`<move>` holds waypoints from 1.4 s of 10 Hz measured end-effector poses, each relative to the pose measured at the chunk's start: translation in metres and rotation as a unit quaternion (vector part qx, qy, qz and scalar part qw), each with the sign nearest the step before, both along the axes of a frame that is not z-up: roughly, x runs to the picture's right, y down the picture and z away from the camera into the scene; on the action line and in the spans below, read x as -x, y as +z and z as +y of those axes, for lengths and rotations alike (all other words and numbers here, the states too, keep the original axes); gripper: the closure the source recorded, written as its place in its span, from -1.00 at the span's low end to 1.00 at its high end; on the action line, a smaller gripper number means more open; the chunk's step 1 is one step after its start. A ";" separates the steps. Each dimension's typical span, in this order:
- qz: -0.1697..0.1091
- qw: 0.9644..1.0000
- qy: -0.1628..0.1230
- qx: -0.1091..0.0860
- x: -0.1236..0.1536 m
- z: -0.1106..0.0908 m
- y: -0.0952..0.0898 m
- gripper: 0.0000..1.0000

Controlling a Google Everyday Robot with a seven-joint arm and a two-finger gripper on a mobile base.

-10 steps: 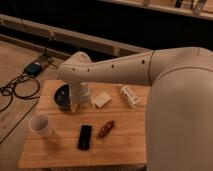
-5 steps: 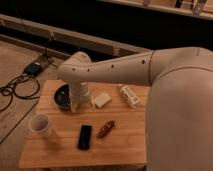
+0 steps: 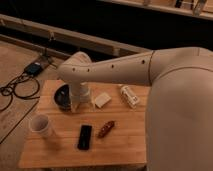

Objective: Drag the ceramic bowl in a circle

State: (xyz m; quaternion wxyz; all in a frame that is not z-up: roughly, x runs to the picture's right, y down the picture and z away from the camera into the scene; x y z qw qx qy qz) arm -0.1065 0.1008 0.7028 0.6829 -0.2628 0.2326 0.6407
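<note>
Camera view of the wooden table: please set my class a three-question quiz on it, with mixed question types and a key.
1. True or false: the white cup stands left of the black device on the table.
2. The gripper is high above the right edge of which thing? A ceramic bowl; B white cup; C black device.
3. Name what lies just right of the black device.
Key: 1 true; 2 A; 3 the brown packet.

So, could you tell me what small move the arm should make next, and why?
Probably lower the gripper a long way to the rim of the ceramic bowl and close. It hangs high above that rim with jaws open, so nothing seems gripped yet for dragging.
</note>
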 end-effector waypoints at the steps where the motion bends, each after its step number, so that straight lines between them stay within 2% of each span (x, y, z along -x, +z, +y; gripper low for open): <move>1: 0.003 1.000 0.001 0.000 -0.002 0.000 0.002 -0.30; 4: 0.023 1.000 0.007 -0.008 -0.010 -0.002 0.019 -0.30; 7: 0.030 0.999 0.022 -0.015 -0.009 -0.008 0.048 -0.30; 10: 0.019 0.998 0.046 -0.026 0.000 -0.020 0.088 -0.30; 12: 0.018 0.998 0.048 -0.026 0.002 -0.023 0.121 -0.30; 14: 0.016 0.999 0.045 -0.024 0.006 -0.026 0.144 -0.30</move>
